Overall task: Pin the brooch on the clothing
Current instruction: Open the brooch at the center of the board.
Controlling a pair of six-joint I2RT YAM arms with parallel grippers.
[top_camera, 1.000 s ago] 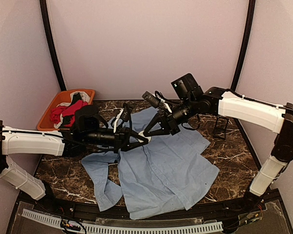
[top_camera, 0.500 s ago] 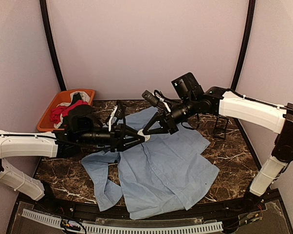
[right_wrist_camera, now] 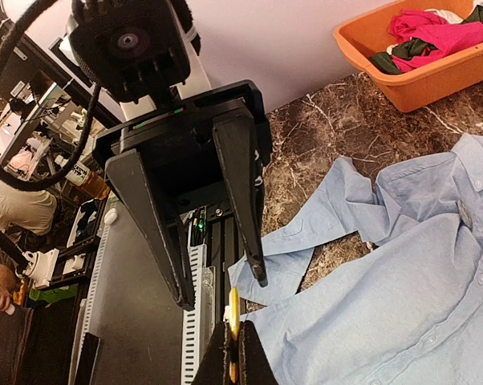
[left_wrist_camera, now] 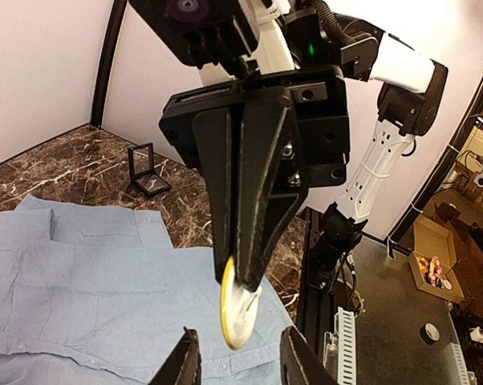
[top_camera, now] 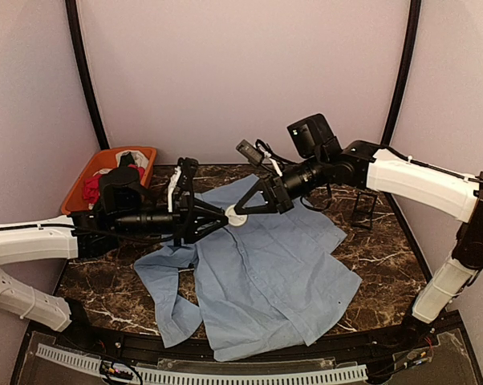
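Though the right fingers [left_wrist_camera: 249, 257] clenched the round white yellow-rimmed brooch [left_wrist_camera: 240, 313], the left fingers [left_wrist_camera: 187, 365] stood released astride it; light blue button-up shirt [top_camera: 273, 273] lay on marbled desk [top_camera: 386, 249] under both.

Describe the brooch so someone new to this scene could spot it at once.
Start at the light blue shirt spread across the dark marble table. Over the shirt's upper middle part, the right gripper is shut on the brooch, holding it in the air. The brooch is a small round white disc with a yellowish rim, the only pale round thing against all the black hardware there.
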